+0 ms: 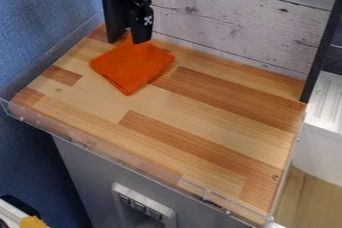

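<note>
The black gripper [127, 40] hangs down from the top edge of the view, at the back left of the wooden surface. Its two fingers stand apart, so it is open. An orange folded cloth [132, 67] lies flat just below and in front of it, turned like a diamond. The cloth's back corner shows between a dark post at the back left and the fingertips and is partly hidden by them. Whether the fingers touch the cloth, I cannot tell.
The wooden tabletop [214, 117] has a low clear rim [120, 158] along its front. A whitish plank wall [227, 22] stands behind it, a blue wall [43, 22] to the left. A dark upright post [322, 44] rises at the back right corner, beside a white unit [320, 147].
</note>
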You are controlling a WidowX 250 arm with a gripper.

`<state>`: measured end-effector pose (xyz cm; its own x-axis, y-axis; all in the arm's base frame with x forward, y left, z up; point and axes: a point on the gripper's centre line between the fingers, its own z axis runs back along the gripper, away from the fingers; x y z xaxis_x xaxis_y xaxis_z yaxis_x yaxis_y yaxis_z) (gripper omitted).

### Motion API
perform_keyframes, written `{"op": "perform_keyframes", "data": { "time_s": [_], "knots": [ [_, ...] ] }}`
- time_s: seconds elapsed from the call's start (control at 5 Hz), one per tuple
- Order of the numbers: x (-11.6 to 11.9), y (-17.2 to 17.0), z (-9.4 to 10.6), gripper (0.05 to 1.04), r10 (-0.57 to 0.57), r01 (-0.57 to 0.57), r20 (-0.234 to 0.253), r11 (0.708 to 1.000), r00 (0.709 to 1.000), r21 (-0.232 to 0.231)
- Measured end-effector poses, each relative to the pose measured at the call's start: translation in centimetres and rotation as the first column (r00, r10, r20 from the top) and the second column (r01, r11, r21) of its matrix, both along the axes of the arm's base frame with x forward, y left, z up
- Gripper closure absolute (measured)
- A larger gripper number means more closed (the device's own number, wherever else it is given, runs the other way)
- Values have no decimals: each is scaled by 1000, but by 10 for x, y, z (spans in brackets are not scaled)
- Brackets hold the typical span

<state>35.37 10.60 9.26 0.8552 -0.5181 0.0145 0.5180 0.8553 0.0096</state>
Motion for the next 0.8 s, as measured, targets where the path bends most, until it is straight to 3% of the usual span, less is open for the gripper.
{"op": "perform_keyframes", "data": {
  "time_s": [0.4,0.6,0.8],
  "knots": [
    [8,-1,-12,702,-93,93,-7,996,996,-7],
    [13,-4,-26,925,-120,120,-19,993,993,-12],
    [20,-6,-39,1017,-143,142,-18,990,990,-12]
  ]
}}
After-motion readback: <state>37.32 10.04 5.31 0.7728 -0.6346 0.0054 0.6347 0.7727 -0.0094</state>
